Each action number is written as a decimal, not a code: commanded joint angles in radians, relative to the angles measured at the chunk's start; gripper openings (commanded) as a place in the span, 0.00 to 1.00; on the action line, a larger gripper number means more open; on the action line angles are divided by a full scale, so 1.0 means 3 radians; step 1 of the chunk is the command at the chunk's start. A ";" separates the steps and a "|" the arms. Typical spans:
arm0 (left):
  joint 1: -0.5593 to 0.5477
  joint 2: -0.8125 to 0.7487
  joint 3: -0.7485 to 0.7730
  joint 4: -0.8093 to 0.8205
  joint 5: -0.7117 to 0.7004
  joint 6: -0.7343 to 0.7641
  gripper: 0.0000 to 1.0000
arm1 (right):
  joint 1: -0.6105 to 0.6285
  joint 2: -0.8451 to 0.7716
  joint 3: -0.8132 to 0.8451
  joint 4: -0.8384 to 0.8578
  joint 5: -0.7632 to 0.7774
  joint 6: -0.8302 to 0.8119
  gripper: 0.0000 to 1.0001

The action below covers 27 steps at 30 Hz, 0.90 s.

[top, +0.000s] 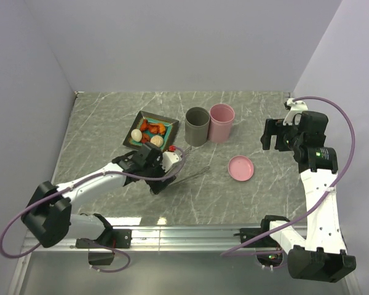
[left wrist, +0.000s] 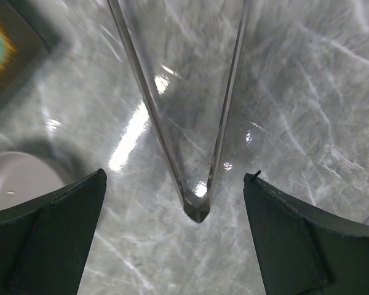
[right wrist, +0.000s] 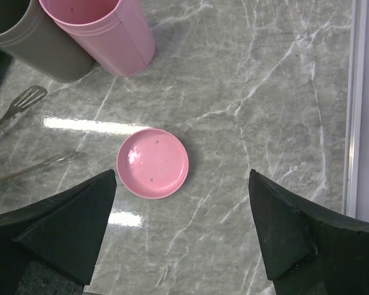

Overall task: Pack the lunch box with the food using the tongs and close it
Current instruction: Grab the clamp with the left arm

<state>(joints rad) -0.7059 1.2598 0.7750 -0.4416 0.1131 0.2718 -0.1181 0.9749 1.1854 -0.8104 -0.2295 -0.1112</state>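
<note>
Top external view: the tongs [top: 194,176] lie flat on the surface [top: 264,203], just in front of the square dark plate [top: 160,118]. They are slim, shiny silver, with two thin arms meeting in a narrow V. From the left wrist, that joined end [left wrist: 198,209] sits between the left fingers [left wrist: 49,233], which are spread wide and hold nothing. Right wrist view shows one slotted, spatula-like tip [right wrist: 26,99].

The orange-red chunks [top: 154,128] and two pale cream balls [top: 137,134] rest on the plate's teal centre. Beside it stand a grey cylindrical container [top: 197,126] and a pink cylindrical container [top: 222,121], touching each other. A pink round lid [top: 241,168] lies near them.

The right fingers [right wrist: 55,227] hang wide apart above the lid, gripping nothing.

The surface is glossy grey marble with white veins and a metal rail [top: 190,232] along its near edge. Plain pale walls [top: 184,43] close it in.
</note>
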 commanded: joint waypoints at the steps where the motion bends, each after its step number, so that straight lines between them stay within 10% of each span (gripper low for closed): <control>1: -0.0019 0.0167 0.0127 0.0020 -0.0024 -0.0277 0.99 | -0.0010 -0.0008 0.0103 -0.0019 -0.0023 -0.0059 0.95; 27: -0.0163 0.1072 0.0234 0.0715 -0.0009 -0.0430 0.99 | -0.0010 -0.0059 0.0042 -0.0075 0.0013 -0.0110 0.94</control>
<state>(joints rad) -0.7460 1.5494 0.7986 -0.2687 0.0757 0.1600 -0.1181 0.9749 1.1854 -0.8330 -0.2295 -0.1291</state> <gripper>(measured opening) 0.995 0.938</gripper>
